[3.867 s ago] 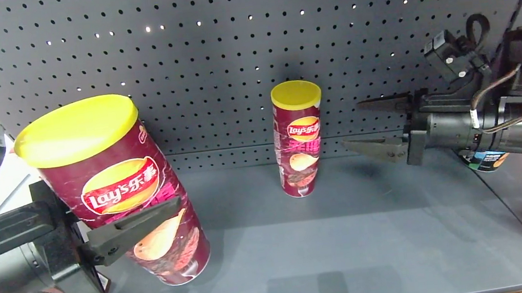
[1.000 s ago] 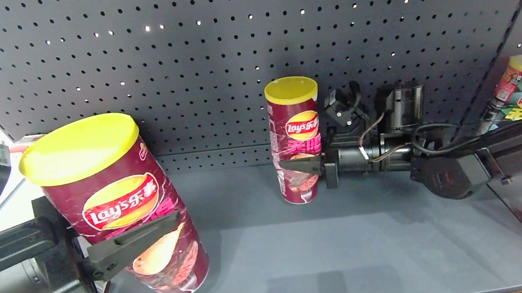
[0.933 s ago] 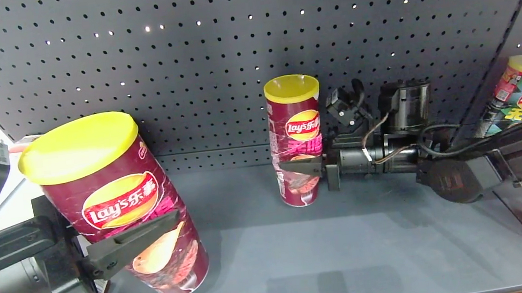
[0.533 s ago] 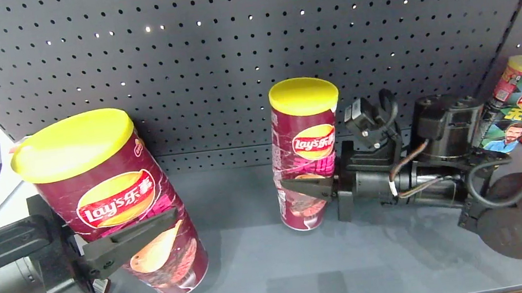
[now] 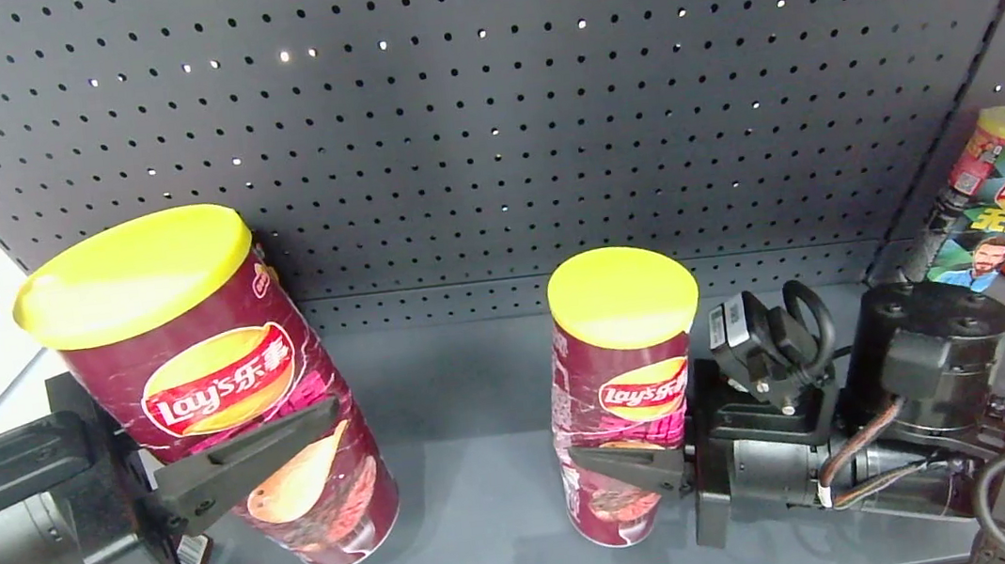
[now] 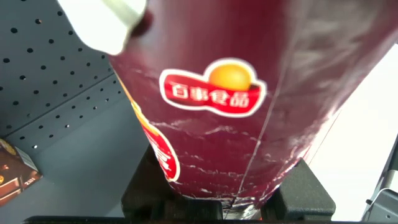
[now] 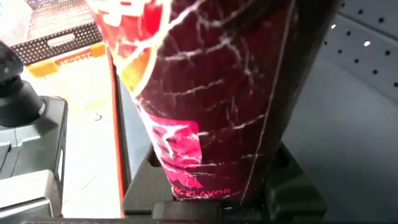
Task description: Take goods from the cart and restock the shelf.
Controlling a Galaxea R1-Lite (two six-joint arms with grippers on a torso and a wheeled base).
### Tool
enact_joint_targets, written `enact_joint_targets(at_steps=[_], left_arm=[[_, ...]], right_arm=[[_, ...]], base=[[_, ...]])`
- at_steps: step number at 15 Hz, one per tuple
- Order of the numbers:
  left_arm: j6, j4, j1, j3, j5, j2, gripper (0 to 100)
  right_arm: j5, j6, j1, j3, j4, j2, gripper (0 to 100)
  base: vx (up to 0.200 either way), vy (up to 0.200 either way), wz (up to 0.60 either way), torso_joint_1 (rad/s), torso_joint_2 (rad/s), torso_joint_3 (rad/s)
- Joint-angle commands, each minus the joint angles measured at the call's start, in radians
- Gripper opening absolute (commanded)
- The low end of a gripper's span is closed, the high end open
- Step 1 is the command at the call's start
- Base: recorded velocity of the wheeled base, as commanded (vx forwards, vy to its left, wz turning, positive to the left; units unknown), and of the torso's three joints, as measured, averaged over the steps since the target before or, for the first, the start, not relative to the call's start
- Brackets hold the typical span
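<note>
The left end effector (image 5: 287, 387) is gripping the tilted chip can (image 5: 189, 355) at the near left of the shelf (image 5: 469, 399), while the right end effector (image 5: 615, 435) is clamping the upright chip can (image 5: 629, 353) near the front edge, right of centre.

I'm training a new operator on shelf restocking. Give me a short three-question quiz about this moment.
1. True or false: the left gripper holds the left can tilted.
2. Where on the shelf is the right can, held by the right gripper? A) far back B) near the front edge C) at the far left end
3. What colour is the left can's lid?
Key: 1 true; 2 B; 3 yellow.
</note>
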Motion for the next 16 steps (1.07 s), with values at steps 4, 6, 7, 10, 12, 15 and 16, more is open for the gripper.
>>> enact_joint_targets(at_steps=[4,6,7,10,12,15,16], left_arm=[[-0.002,0.0,-0.001,0.001,0.0,0.0,0],[0.0,0.0,0.0,0.002,0.0,-0.006,0],[-0.002,0.001,0.0,0.002,0.0,-0.006,0],[-0.002,0.001,-0.001,0.009,-0.002,-0.007,0],[-0.002,0.001,-0.001,0.01,-0.003,-0.011,0],[0.0,0.001,-0.001,0.016,-0.006,-0.015,0],[0.0,0.001,-0.003,0.018,-0.006,-0.015,0]], right_arm=[[0.001,-0.007,0.004,0.013,-0.049,0.06,0],[-0.001,-0.009,0.005,0.019,-0.055,0.067,100],[-0.013,-0.009,0.008,0.025,-0.055,0.064,100],[-0.033,-0.007,0.013,0.065,-0.068,-0.001,100],[-0.033,-0.007,0.013,0.108,-0.065,-0.081,100],[-0.034,-0.002,0.005,0.185,-0.034,-0.265,100],[-0.053,-0.002,0.004,0.206,0.003,-0.332,100]], base=[[0.0,0.0,0.0,0.0,0.0,0.0],[0.0,0.0,0.0,0.0,0.0,0.0],[0.0,0.0,0.0,0.0,0.0,0.0],[0.0,0.0,0.0,0.0,0.0,0.0],[0.0,0.0,0.0,0.0,0.0,0.0],[0.0,0.0,0.0,0.0,0.0,0.0],[0.0,0.0,0.0,0.0,0.0,0.0]])
